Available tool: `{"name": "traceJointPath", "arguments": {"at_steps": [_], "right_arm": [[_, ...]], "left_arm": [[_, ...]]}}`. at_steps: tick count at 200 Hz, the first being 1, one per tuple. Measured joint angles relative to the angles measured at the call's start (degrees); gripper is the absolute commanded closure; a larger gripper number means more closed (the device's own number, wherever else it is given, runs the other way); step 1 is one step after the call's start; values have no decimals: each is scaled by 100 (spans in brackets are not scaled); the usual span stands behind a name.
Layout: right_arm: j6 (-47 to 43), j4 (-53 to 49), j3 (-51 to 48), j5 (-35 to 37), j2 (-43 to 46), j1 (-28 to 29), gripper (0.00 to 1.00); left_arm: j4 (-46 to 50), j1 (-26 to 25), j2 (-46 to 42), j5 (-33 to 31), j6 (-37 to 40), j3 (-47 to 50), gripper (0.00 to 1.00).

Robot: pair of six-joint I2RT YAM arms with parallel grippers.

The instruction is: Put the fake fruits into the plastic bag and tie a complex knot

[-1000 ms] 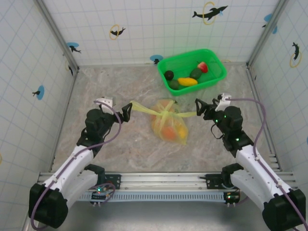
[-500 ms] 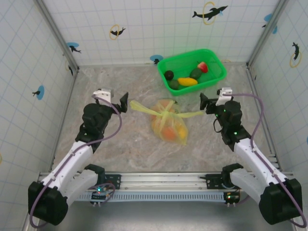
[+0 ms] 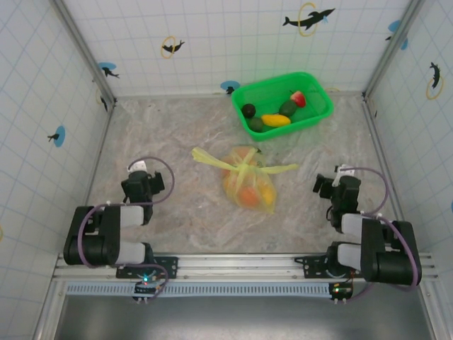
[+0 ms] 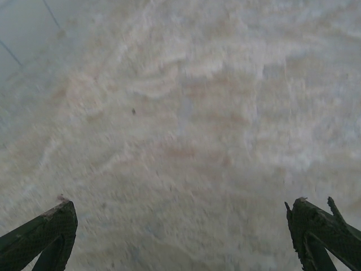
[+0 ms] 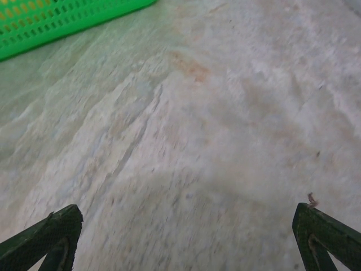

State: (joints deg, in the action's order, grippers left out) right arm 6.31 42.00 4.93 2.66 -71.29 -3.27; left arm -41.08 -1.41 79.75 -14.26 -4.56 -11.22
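The yellow-green plastic bag (image 3: 248, 183) lies at the middle of the table, with orange fruit showing through its film. Its knot (image 3: 243, 169) sits on top, with thin strips sticking out left and right. Several fake fruits (image 3: 275, 120) lie in the green basket (image 3: 313, 115). My left gripper (image 3: 141, 183) is folded back near the left base, open, its fingertips (image 4: 53, 223) wide apart over bare table. My right gripper (image 3: 338, 187) is folded back near the right base, open too, its fingertips (image 5: 316, 223) wide apart with nothing between them.
The bright green basket's edge (image 5: 67, 20) shows at the top left of the right wrist view. Tiled walls close in the table on three sides. A metal rail (image 3: 233, 265) runs along the near edge.
Both grippers drew back from the bag's strips toward their bases, folding down. The bag and knot stayed in place.
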Motion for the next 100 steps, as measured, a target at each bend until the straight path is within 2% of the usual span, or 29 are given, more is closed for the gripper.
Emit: {"name": "traceJointPath", "arguments": {"at_steps": [41,61,82,100], "right_arm": [[149,1615,-358,-455,-876,-107,0],[15,2850,-424,-614,-1602,96,0],[-162,2920,-437,-702,-1620,302,0],[-164,3010,-437,-496,-1665,337,0]], "left_arm": [[-2087,98,592,450,26,1088,2],[-2448,188,715,693,24,1093,3],[-2754,297,715,881,22,1086,2],[-2846,302,715,966,24,1086,2]]}}
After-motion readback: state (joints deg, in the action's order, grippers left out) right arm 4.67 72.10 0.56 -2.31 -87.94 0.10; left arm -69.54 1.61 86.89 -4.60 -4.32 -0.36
